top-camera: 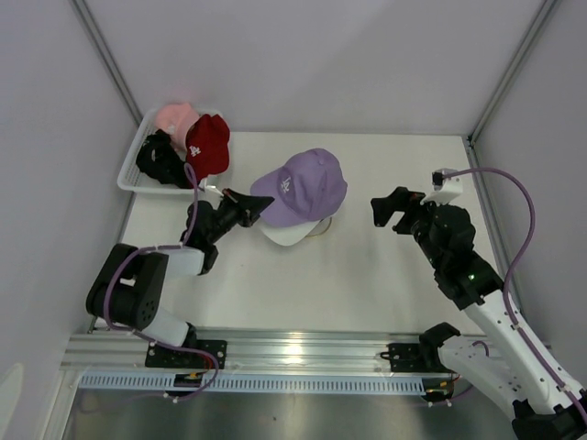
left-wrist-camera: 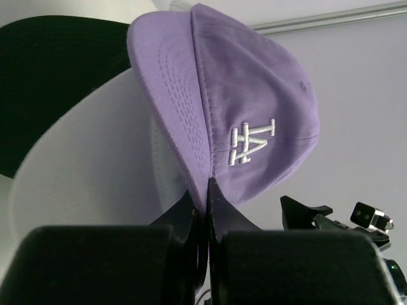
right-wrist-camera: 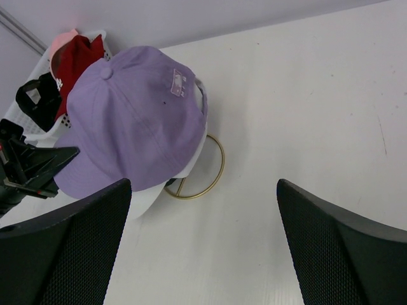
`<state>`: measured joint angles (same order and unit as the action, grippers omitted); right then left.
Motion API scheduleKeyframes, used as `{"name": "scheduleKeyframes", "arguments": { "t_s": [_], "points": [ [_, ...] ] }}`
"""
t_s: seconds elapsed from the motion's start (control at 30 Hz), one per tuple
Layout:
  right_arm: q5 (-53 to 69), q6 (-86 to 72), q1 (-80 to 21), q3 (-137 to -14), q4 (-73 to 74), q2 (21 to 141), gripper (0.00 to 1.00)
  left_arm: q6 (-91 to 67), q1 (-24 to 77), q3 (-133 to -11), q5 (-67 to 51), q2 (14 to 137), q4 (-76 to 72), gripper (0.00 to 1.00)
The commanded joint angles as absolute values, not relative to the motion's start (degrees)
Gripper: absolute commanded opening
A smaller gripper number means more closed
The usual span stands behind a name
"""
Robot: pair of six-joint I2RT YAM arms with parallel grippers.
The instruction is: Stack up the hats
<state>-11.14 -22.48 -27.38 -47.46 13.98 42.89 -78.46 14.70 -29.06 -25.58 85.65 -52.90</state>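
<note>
The left hand point(top-camera: 260, 203) was pressed together, its two fingers pinching the edge of the brim of the lavender cap point(top-camera: 307, 183). The right hand point(top-camera: 390, 209) was spread wide, holding nothing and touching nothing, hovering above the tabletop point(top-camera: 385, 275).

The tabletop was plain white, closed in by pale walls point(top-camera: 321, 55) on three sides, with a metal rail point(top-camera: 293, 353) along the near edge where the arms were bolted. A white mesh basket point(top-camera: 131, 170) stood in the far left corner.

The lavender cap sat near the middle of the tabletop, on top of a white cap point(top-camera: 289, 235), both over a gold wire stand point(right-wrist-camera: 218, 170). Its brim pointed toward the left hand, while the right hand stood well apart on its other side. A red cap point(top-camera: 209, 142), a pink cap point(top-camera: 172, 116) and a black cap point(top-camera: 160, 160) lay in the basket, just beyond the left hand.
</note>
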Motion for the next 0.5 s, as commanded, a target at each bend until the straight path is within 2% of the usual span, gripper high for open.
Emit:
{"name": "scheduleKeyframes", "arguments": {
  "t_s": [0.0, 0.23, 0.4, 0.47],
  "points": [
    [-11.2, -23.6, -27.2, -46.8, 13.2, 43.2, 0.99, -75.4, 14.5, -24.4, -24.9, 91.9, -55.6, 0.01],
    [-11.2, -23.6, -27.2, -46.6, 14.0, 43.4, 1.00, -76.4, 15.2, -19.8, -24.3, 97.9, -66.5, 0.01],
    [-10.4, -23.7, -27.2, -46.2, 13.1, 44.5, 1.00, -69.8, 15.4, -17.9, -20.7, 89.9, -56.1, 0.02],
    [-9.9, -23.8, -27.2, -46.4, 12.6, 44.8, 1.00, -65.9, 15.4, -18.5, -19.3, 84.3, -47.8, 0.10]
  ]
}}
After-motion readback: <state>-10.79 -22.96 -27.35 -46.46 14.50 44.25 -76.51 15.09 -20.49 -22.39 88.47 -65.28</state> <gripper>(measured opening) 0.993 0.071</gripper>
